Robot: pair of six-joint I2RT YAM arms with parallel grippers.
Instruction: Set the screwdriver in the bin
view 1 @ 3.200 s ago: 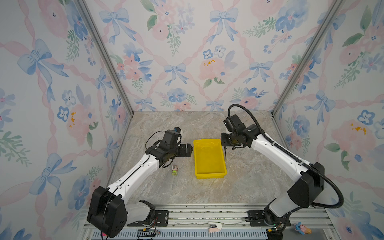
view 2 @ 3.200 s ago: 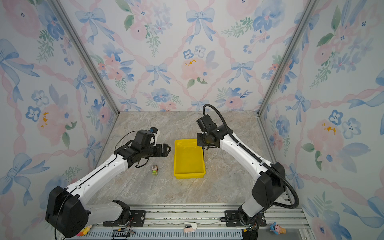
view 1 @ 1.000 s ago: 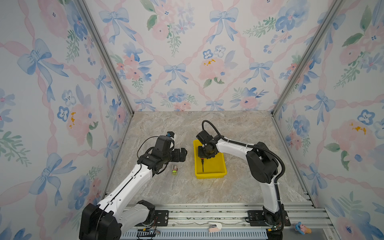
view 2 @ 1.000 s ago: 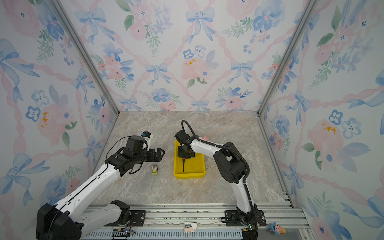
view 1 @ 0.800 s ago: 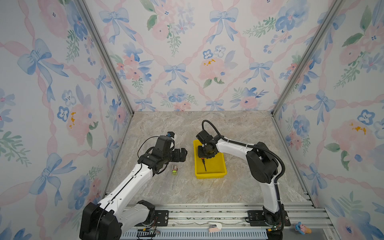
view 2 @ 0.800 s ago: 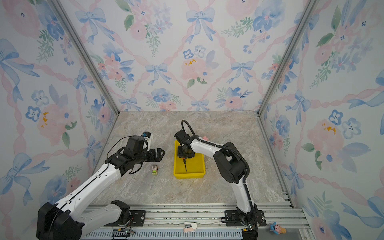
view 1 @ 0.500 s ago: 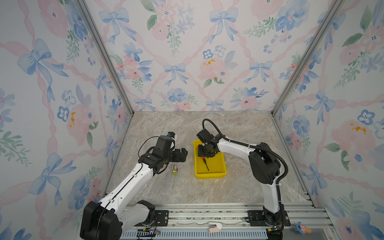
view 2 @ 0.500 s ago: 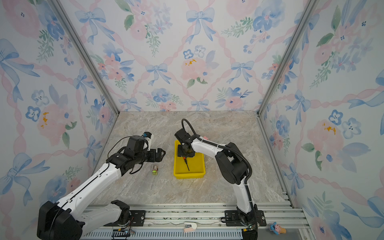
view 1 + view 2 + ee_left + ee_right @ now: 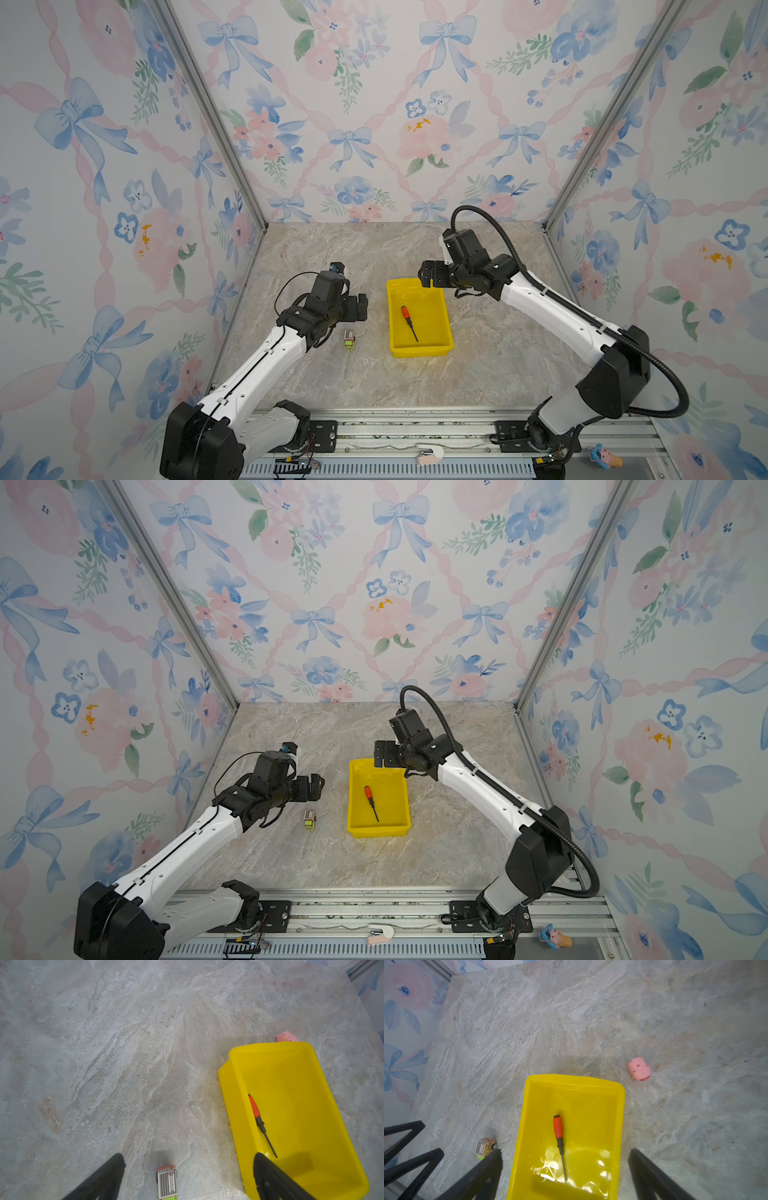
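Observation:
The screwdriver (image 9: 409, 322) (image 9: 371, 801), red-orange handle and thin dark shaft, lies flat on the floor of the yellow bin (image 9: 434, 316) (image 9: 392, 789), slightly slanted, touched by neither gripper. It also shows in the wrist views as the screwdriver (image 9: 257, 1112) (image 9: 558, 1130) inside the bin (image 9: 295, 1088) (image 9: 593, 1105). My right gripper (image 9: 428, 275) (image 9: 382, 754) (image 9: 564, 1151) hangs open and empty above the bin's far end. My left gripper (image 9: 360, 307) (image 9: 314, 787) (image 9: 189, 1156) is open and empty, raised just left of the bin.
A small green-and-grey toy truck (image 9: 349, 339) (image 9: 309, 820) (image 9: 166, 1182) (image 9: 484, 1148) sits on the marble floor left of the bin, below my left gripper. A pink toy (image 9: 286, 1036) (image 9: 639, 1068) lies by the bin's far right corner. Patterned walls enclose three sides.
My right gripper opened and let go of the screwdriver, which now lies in the bin. The right arm rose and pulled back to the bin's far end. The left arm hardly moved.

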